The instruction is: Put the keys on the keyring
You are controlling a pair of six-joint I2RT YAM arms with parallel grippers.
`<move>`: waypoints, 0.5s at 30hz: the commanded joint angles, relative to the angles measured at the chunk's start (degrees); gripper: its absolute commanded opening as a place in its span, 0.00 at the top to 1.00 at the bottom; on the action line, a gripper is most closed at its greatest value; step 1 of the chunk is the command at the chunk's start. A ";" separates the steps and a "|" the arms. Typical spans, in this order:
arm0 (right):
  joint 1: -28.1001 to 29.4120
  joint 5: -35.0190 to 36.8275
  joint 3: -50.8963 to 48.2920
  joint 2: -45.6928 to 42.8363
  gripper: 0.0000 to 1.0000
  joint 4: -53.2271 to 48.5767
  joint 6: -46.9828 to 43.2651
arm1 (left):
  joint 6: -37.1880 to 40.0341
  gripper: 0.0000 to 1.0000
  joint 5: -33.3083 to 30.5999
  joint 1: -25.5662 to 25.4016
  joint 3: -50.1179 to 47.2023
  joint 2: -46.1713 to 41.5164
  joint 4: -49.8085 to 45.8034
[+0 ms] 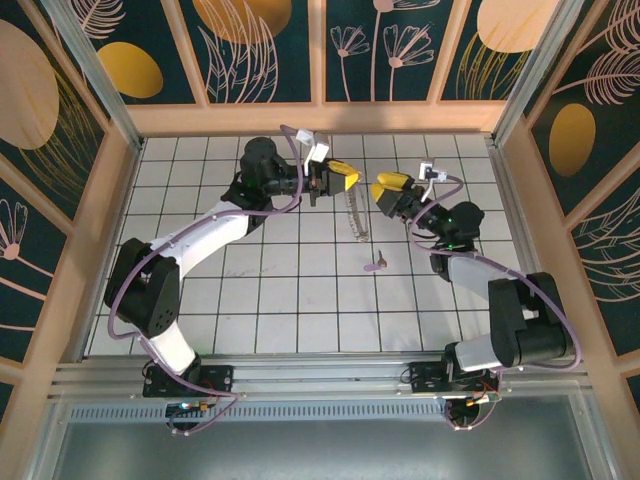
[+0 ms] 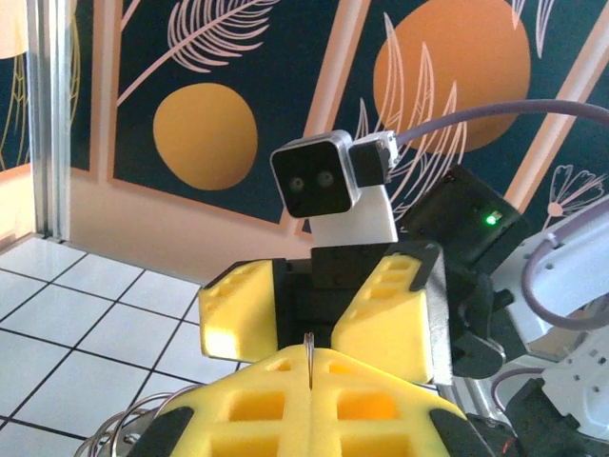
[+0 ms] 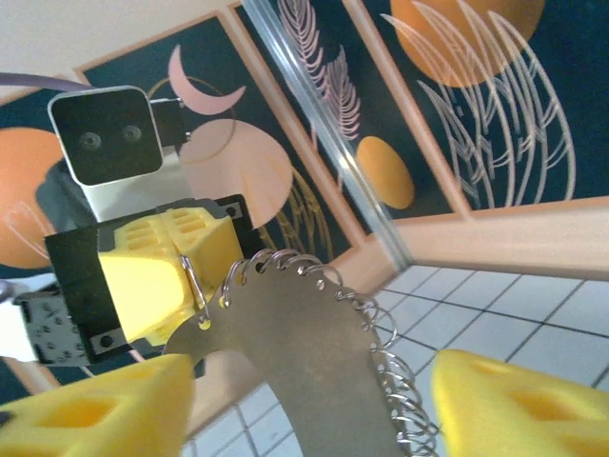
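no legible text, labels, numbers

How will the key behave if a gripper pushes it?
The key is tiny and lies flat on smooth tiles, so it would probably slide rather than roll. It looks light, and is likely hard to pinch, lying so low.
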 commanded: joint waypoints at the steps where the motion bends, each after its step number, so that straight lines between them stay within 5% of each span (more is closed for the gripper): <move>1: 0.00 -5.06 0.56 2.13 0.45 12.19 4.17 | -1.39 1.00 4.39 0.94 2.40 1.46 2.60; 15: 3.27 -5.32 6.65 7.43 0.59 16.70 7.89 | -4.04 1.00 8.54 1.31 4.71 3.47 3.03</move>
